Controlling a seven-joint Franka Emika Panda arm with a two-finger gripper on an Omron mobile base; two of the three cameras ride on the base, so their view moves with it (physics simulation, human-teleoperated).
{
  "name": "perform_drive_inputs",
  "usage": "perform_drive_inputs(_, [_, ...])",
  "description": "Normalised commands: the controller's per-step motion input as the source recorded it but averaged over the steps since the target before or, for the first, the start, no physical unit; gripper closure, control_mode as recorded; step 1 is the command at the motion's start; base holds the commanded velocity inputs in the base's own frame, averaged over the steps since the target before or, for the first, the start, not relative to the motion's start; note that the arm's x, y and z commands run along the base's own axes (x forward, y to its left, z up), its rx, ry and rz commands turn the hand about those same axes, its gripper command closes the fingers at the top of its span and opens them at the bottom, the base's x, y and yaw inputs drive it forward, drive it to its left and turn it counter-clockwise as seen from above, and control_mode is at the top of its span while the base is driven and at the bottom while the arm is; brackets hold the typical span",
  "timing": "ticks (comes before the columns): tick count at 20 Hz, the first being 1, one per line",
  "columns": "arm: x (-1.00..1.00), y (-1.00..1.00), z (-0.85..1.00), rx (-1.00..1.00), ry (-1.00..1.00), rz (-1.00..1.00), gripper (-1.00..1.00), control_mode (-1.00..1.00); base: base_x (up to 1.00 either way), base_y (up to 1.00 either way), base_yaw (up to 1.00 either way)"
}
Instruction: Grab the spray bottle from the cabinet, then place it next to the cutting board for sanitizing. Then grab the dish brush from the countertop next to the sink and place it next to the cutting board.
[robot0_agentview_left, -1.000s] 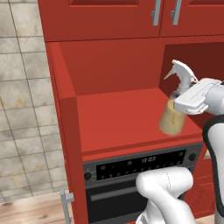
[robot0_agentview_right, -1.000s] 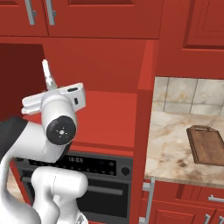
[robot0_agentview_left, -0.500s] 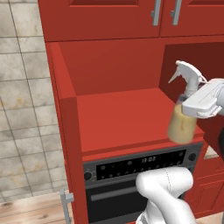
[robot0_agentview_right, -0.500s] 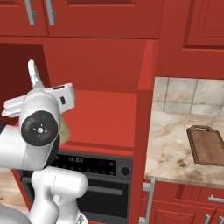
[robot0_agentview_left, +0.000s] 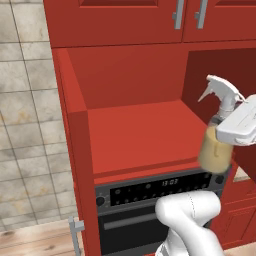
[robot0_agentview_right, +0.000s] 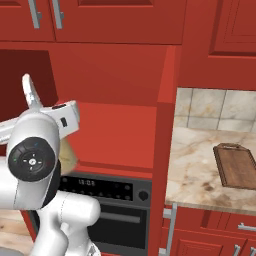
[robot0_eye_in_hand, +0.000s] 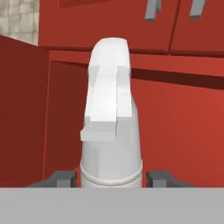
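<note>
You have the spray bottle pinched between the jaws: in the hand view the two dark finger tips sit on either side of its neck, just below the white trigger head, with a thin gap to see on each side. The bottle is upright, its long axis vertical, nozzle pointing back toward the cabinet niche. In the left base view it hangs in the air at the niche's front right edge, above the oven panel, and touches no shelf.

The relation that matters for you now is bottle to cutting board. In the right base view the board lies flat on the countertop, well apart from the gripper and off to the arm's right, beyond the red side wall of the cabinet. Its long axis runs away from the robot, handle cutout at the far end.

So the carry looks like a wide sweep to the right, and the cabinet's side wall stands between; judge your clearance there. The bare stone on the board's near left side seems the handiest landing spot. Keep the bottle upright so it sets down on its base.
</note>
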Motion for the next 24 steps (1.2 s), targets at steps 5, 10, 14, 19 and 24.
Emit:
perform_drive_inputs(5, [0.00,0.00,0.00,0.00,0.00,0.00,1.00,1.00,-0.95,0.00,0.00])
perform_drive_inputs(10, [0.00,0.00,0.00,0.00,0.00,0.00,1.00,1.00,-1.00,0.00,0.00])
perform_drive_inputs(14, [0.00,0.00,0.00,0.00,0.00,0.00,1.00,1.00,-1.00,-0.29,-0.01])
perform_drive_inputs(19, [0.00,0.00,0.00,0.00,0.00,0.00,1.00,1.00,-0.20,-0.96,0.00])
perform_drive_inputs(24, [0.00,0.00,0.00,0.00,0.00,0.00,1.00,1.00,-0.01,-1.00,0.00])
